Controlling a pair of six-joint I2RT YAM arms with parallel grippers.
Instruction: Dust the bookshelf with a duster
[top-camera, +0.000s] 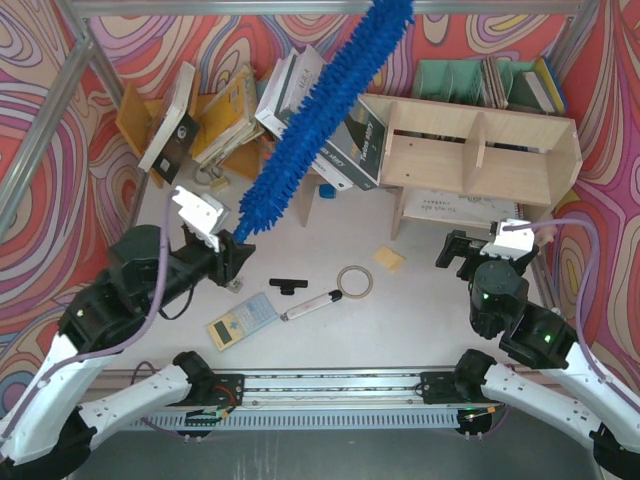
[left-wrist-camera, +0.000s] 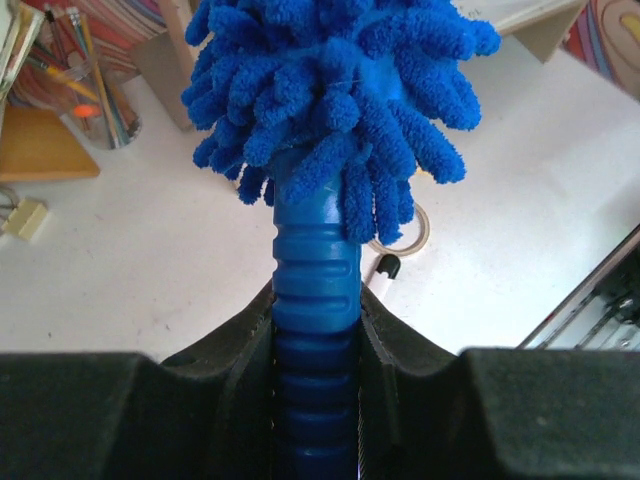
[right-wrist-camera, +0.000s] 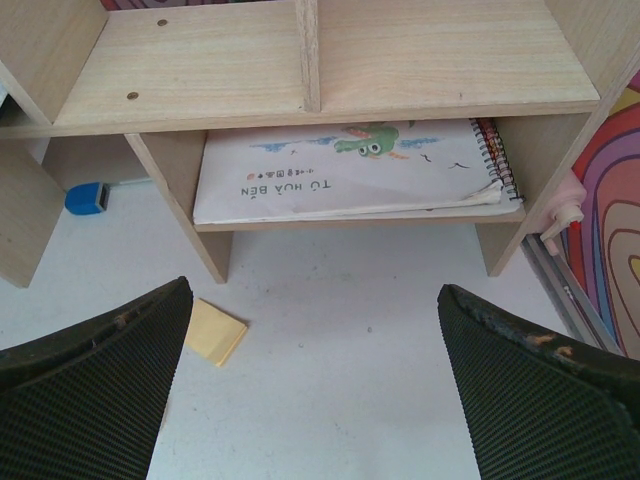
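The bright-blue fluffy duster (top-camera: 320, 110) slants up from the left centre of the table toward the back wall, passing over the leaning books just left of the bookshelf. My left gripper (top-camera: 237, 243) is shut on its ribbed blue handle (left-wrist-camera: 315, 280), with the black jaws pressed against both sides of it. The pale plywood bookshelf (top-camera: 480, 150) stands at the back right, and its dividers and top board (right-wrist-camera: 330, 60) fill the upper part of the right wrist view. In front of it my right gripper (top-camera: 455, 250) hangs open over bare table, holding nothing (right-wrist-camera: 315, 330).
A spiral-bound picture book (right-wrist-camera: 350, 170) lies in the shelf's lower compartment. A yellow note pad (top-camera: 389, 259), tape ring (top-camera: 354, 281), white marker (top-camera: 312, 304), black clip (top-camera: 287, 285) and calculator (top-camera: 241, 320) lie mid-table. Leaning books (top-camera: 230, 110) crowd the back left, beside a pen cup (left-wrist-camera: 95, 100).
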